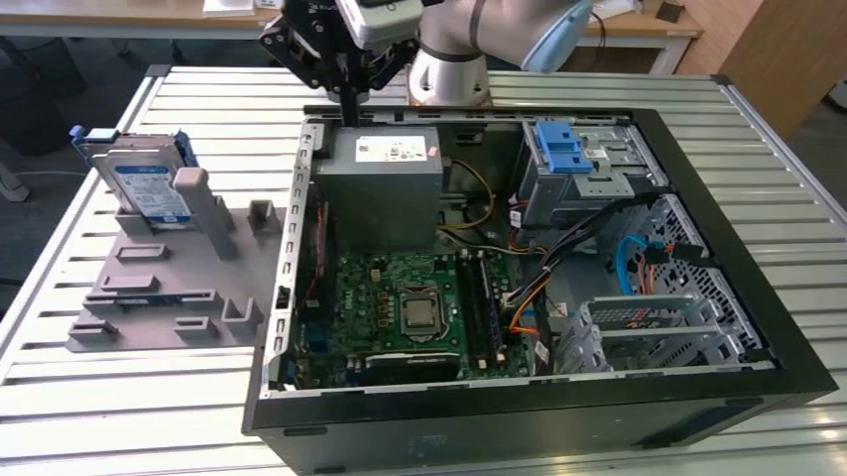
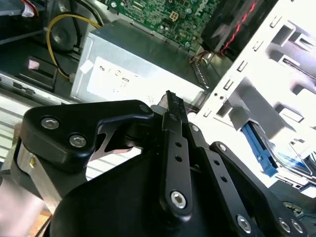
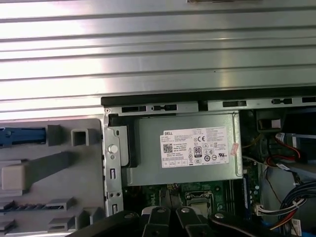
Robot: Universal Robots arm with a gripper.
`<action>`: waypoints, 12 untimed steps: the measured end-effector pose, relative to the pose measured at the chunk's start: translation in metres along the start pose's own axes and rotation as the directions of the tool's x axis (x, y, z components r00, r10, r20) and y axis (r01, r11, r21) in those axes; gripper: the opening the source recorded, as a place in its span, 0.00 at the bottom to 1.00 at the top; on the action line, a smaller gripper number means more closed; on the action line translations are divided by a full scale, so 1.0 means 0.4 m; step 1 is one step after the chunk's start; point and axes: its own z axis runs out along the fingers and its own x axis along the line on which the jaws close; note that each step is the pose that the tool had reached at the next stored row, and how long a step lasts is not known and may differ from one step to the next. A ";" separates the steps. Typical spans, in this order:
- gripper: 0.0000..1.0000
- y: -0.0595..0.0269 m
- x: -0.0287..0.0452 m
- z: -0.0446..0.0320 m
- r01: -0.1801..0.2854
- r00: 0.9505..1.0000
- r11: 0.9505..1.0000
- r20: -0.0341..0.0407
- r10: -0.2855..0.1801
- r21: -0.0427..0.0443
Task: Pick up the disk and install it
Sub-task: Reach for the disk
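Over on the exterior view's left, the disk (image 1: 143, 183) stands up on its edge in a grey holder (image 1: 159, 297) that sits on the ribbed metal tabletop (image 1: 79, 407). I can see its blue and white label and the blue frame round it. Nothing is touching it. Just beside the holder lies a big open computer case (image 1: 781, 327), with a green board and lots of wires showing inside. The gripper (image 1: 348, 117) hangs up high over the far rim of the case, right above a grey metal box (image 1: 384, 178) with a white sticker. It is well apart from the disk. Its fingers (image 1: 347, 99) look pressed together, with nothing between them. The first wrist view looks down on that same grey box, with the holder next to the case wall. Inside the case, toward the exterior view's right, there is a silver cage (image 1: 589, 174) with a blue latch on top. I think that may be the home for the disk, but I cannot be sure. So the job has hardly begun. The disk is not picked up yet, and it is not in the case yet. Both parts are left to do.
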 end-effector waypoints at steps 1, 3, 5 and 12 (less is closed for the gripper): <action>0.11 0.002 0.006 0.000 0.000 1.000 1.000 0.000 0.000 0.000; 0.11 0.006 0.018 0.000 -0.001 1.000 1.000 0.000 0.001 0.000; 0.11 0.009 0.031 0.000 -0.001 1.000 1.000 0.000 0.001 -0.001; 0.11 0.017 0.090 0.001 -0.001 1.000 1.000 0.000 0.001 -0.001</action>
